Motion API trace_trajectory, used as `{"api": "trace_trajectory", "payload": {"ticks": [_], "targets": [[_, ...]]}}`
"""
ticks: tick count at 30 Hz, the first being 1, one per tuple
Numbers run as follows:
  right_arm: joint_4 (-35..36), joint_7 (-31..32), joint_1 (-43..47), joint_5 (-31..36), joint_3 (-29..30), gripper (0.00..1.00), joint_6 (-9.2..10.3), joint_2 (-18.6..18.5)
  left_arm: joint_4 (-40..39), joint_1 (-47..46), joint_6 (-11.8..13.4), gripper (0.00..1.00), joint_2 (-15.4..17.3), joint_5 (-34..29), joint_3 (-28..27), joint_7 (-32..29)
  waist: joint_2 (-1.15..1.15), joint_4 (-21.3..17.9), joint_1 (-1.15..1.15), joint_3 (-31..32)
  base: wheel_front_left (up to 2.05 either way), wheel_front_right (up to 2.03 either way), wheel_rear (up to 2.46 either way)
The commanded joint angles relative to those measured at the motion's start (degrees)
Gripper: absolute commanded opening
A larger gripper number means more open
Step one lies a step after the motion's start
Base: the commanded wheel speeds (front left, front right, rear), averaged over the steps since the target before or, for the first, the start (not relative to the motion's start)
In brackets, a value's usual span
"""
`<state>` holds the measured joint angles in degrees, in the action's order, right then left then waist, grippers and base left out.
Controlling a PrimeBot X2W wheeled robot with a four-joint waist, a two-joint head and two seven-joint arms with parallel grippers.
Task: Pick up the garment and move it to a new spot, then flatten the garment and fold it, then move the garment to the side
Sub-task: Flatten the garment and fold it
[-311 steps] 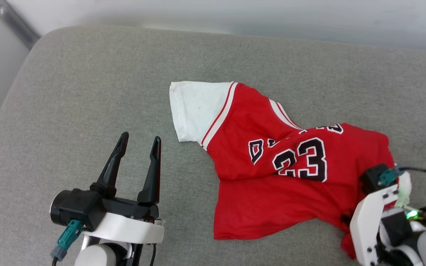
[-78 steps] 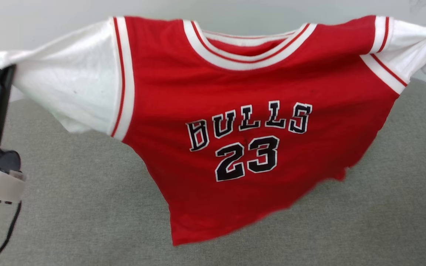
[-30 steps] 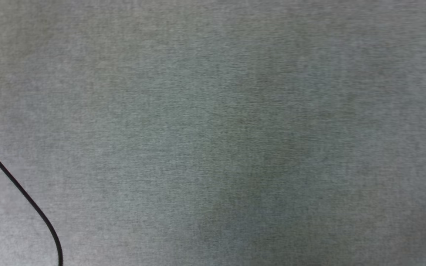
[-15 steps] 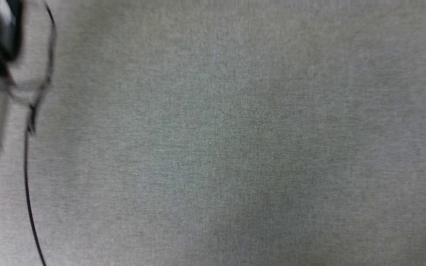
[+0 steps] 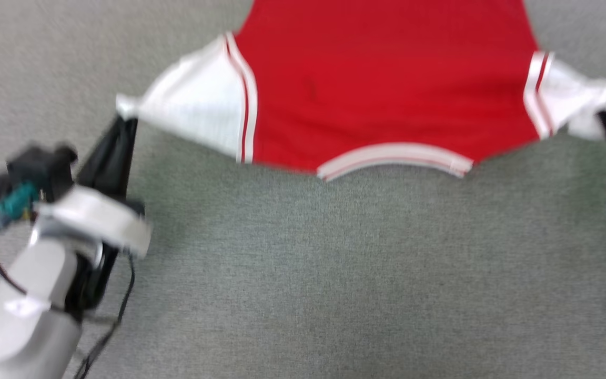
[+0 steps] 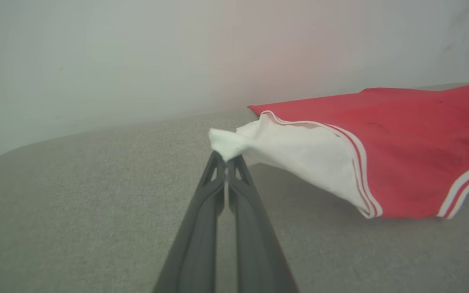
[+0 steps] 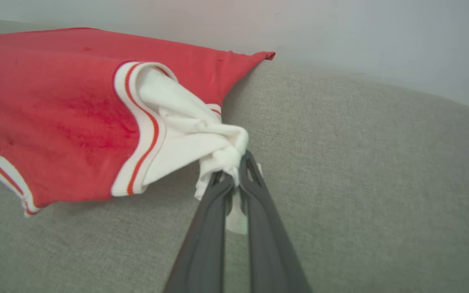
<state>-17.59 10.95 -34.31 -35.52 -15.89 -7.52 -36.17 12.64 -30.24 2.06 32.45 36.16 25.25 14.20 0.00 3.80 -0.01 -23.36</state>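
Our left end effector (image 6: 226, 162) is clamped tight on the tip of one white sleeve, forearm angling in from down low. Our right end effector (image 7: 237, 169) pinches the other sleeve the same way. The garment (image 5: 382, 79) is stretched between them, collar edge toward us, over the grey cushion (image 5: 303, 273).

Soft, matt knit cloth makes up the garment (image 5: 382, 89); the grey cushion (image 5: 334, 273) beneath it is coarse woven fabric
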Motion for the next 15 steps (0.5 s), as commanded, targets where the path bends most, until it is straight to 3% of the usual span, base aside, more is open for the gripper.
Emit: {"api": "trace_trajectory", "payload": {"ticks": [1, 8, 15], "targets": [[1.0, 0.0, 2.7, -0.8, 0.2, 0.0, 0.06, -0.8, -0.4, 2.8, 0.5, 0.0, 1.3, 0.6, -0.3, -0.3, 0.0, -0.2, 0.01, 3.4, 0.0, 0.0, 0.0], [2.9, 3.1, 13.0, -3.0, 1.0, 0.0, 0.08, -2.1, -2.8, 14.5, 1.8, 0.0, 5.1, 3.1, -0.5, -2.0, 0.0, -1.3, 0.01, 9.2, 0.0, 0.0, 0.0], [4.9, 6.7, 21.4, -3.5, 1.1, 0.0, 0.09, -3.5, -6.4, 23.7, 3.9, 0.0, 6.5, 4.9, 0.0, -3.2, 0.0, -2.5, 0.01, 12.9, 0.0, 0.0, 0.0]]}}
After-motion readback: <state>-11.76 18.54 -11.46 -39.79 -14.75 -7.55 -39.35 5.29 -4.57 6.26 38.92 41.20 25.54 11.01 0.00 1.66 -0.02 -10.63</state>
